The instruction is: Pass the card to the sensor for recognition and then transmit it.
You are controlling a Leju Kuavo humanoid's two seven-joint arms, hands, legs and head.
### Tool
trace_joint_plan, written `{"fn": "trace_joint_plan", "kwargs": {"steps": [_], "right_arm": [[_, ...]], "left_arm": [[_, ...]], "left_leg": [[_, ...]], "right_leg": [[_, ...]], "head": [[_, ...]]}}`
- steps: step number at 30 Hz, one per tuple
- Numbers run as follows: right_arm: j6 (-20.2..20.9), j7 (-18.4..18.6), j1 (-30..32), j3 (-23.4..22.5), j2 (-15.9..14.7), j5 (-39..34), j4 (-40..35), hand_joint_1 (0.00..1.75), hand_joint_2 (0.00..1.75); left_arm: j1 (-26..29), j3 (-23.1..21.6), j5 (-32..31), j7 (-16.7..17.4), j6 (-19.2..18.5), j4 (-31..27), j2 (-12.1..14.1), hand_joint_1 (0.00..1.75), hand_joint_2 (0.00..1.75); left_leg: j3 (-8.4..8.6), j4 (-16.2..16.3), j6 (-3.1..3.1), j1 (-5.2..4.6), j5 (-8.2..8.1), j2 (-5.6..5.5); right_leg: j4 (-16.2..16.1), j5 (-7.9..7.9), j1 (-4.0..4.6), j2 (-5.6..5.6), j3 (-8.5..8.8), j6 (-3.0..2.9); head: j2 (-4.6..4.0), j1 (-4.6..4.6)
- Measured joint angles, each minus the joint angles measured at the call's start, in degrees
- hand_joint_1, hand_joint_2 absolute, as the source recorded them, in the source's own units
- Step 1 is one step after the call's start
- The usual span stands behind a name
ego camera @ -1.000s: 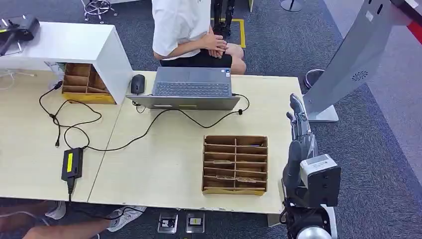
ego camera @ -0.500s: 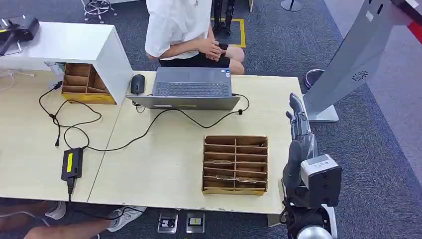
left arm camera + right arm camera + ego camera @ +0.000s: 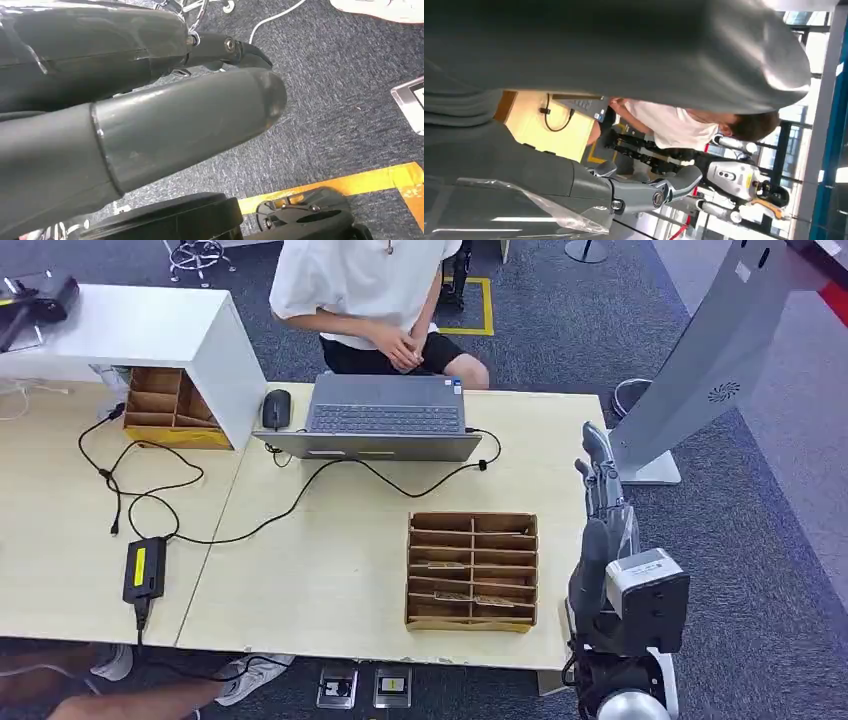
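The cards lie in the brown divided box on the worktop, in the slots of its lower rows; I see a few thin pale slips there, but they are too small for me to say how they are turned. I judge a card to be light, thin and stiff, with a smooth face that can slip. So I would take it by a free edge, pinched between the thumb and a finger, and not press hard, because it may bend or jump out of the slot.

My right hand stands above the right edge of the worktop, just beside the box but apart from it, and near the foot of the grey sensor stand. Its fingers are stretched out straight and close to each other, pointing away from me, and they hold nothing. The cards are to the left of these fingers and lower, not touching them.

My left hand hangs down over the carpet, far from the cards. Whether its fingers are apart or together I cannot tell.
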Motion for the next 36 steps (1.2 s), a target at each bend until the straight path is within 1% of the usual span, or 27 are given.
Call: {"fn": "trace_joint_plan", "kwargs": {"steps": [23, 28, 29, 31, 36], "right_arm": [[0.46, -0.5, -0.7, 0.0, 0.0, -0.24, 0.17, 0.0, 0.0], [0.81, 2.23, -0.71, 0.04, 0.0, 3.98, 0.17, 0.0, 0.0], [1.09, 2.82, -0.7, 0.07, -0.02, 4.64, 0.2, 0.0, 1.75], [1.68, 4.13, -0.69, 0.15, -0.09, 6.27, 0.26, 0.0, 1.75], [2.4, 5.99, -0.34, 0.31, -0.35, 8.24, 0.66, 0.0, 1.75]], "left_arm": [[0.0, 0.0, -0.48, -0.04, -0.17, 0.0, 0.0, 0.0, 0.0], [0.0, 0.0, -0.5, -0.04, -0.2, 0.0, 0.0, 0.0, 0.0], [0.0, 0.0, -0.5, -0.07, -0.2, 0.0, 0.0, 0.0, 0.0], [0.0, 0.0, -0.52, -0.07, -0.22, 0.0, 0.0, 0.0, 0.0], [-0.01, 0.0, -0.63, -0.07, -0.28, 0.0, 0.02, 0.0, 0.0]], "left_leg": [[0.01, 0.0, -0.06, 0.03, -0.04, 0.0], [0.01, 0.0, -0.06, 0.04, -0.04, 0.0], [0.01, 0.0, -0.06, 0.04, -0.04, 0.0], [0.01, 0.0, -0.06, 0.04, -0.04, 0.0], [0.02, 0.0, -0.06, 0.05, -0.04, 0.0]], "right_leg": [[0.02, -0.04, 0.03, 0.0, 0.0, -0.05], [0.02, -0.04, 0.04, 0.0, 0.0, -0.05], [0.02, -0.04, 0.04, 0.0, -0.01, -0.05], [0.02, -0.04, 0.04, 0.0, -0.01, -0.05], [0.02, -0.04, 0.05, 0.01, -0.01, -0.06]], "head": [[0.0, 0.0], [0.02, 0.0], [0.0, 0.0], [0.0, 0.0], [0.02, 0.0]]}}
